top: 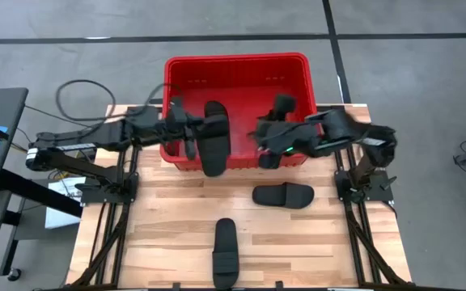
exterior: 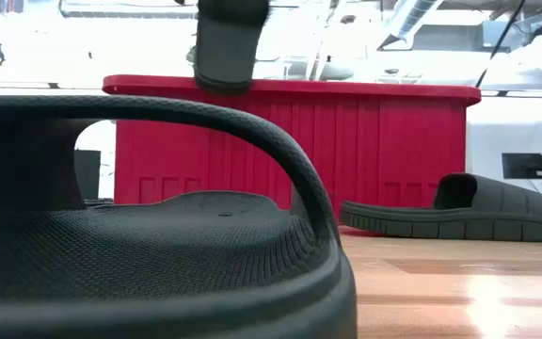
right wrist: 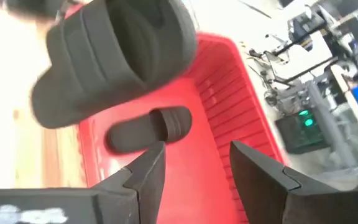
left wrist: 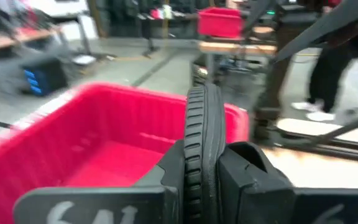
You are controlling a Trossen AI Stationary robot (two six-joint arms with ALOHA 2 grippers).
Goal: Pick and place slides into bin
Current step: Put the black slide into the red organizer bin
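Observation:
The red bin stands at the table's far edge. My left gripper is shut on a black slide held over the bin's near wall. This slide also shows at the top of the low view and in the right wrist view. My right gripper is open and empty above the bin's right part. Another slide lies on the bin's floor. Two slides rest sole-down on the table, one right of the middle and one by the near edge. My left gripper pinches the slide between its two fingers. The slide's ribbed sole edge stands up between them. The fingers come about level from the table's left and lie across the slide. The slide is lifted above the bin's near rim.
The bin's ribbed walls and rim stand behind the table slides. In the low view the near slide fills the foreground and the other lies to its right. Bare wood lies left of the slides.

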